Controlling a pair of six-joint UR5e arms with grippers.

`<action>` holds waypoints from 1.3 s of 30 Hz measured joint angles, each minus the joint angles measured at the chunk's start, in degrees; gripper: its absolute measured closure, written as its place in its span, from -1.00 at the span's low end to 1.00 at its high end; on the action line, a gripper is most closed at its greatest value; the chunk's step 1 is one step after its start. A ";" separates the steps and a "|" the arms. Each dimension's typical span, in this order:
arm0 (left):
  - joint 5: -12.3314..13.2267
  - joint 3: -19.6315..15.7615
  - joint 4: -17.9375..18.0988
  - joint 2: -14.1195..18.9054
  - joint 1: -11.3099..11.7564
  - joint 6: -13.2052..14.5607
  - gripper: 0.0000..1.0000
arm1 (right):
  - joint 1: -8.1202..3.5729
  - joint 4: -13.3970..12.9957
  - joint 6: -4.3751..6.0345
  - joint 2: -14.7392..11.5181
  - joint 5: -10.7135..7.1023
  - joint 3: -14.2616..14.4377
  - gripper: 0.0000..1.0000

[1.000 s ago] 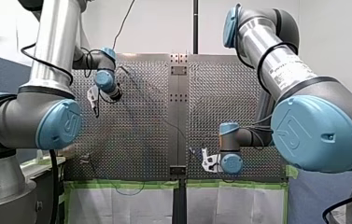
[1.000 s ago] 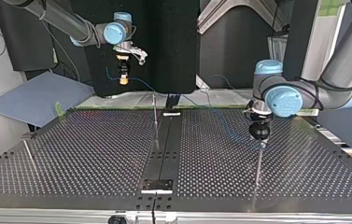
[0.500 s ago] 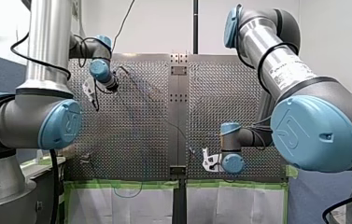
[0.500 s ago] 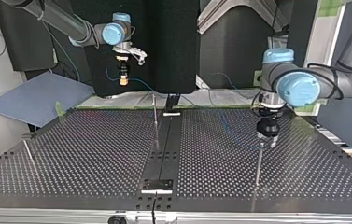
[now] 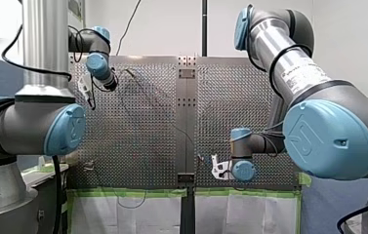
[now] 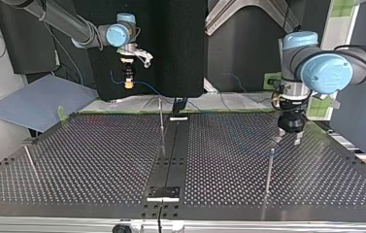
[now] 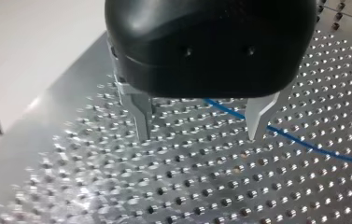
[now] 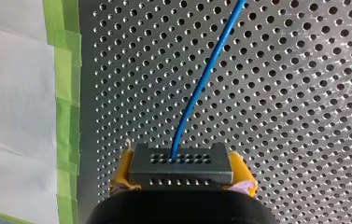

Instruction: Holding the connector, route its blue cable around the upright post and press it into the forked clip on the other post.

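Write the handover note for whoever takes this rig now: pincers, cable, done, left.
Right pincer: shut on the connector, held above the table; blue cable trails from it.
Left pincer: open, empty, near the post at the top view's right. Cable crosses the table just past it.
Done: connector grasped.
Left: routing and clipping; no wrap round a post shows, forked clip too small to make out.

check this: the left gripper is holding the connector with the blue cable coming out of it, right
Not the left: my right gripper holds the connector with the blue cable coming out of it, as the right wrist view shows.
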 joint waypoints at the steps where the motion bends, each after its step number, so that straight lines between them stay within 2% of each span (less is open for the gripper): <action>1: -0.21 -0.12 -0.35 0.56 0.14 0.38 -1.00 | 0.00 0.04 0.00 0.00 0.00 0.00 1.00; 11: -3.53 -0.25 -6.17 6.86 0.92 5.79 -1.00 | -0.01 0.18 0.00 0.00 -0.26 0.00 1.00; 22: -0.55 5.24 -12.83 13.53 0.70 11.36 -1.00 | 0.00 0.18 0.08 0.00 -0.76 -0.02 1.00; 26: 1.32 7.88 -15.46 15.77 0.58 13.19 -1.00 | 0.00 0.15 0.18 0.00 -0.92 -0.05 1.00; 33: 5.29 11.95 -19.59 14.10 -0.45 14.68 -1.00 | 0.01 -0.06 0.35 0.00 -1.00 -0.07 1.00; 39: 7.58 13.23 -23.23 12.42 -2.05 16.42 -1.00 | 0.00 -0.14 0.43 0.00 -1.42 -0.14 1.00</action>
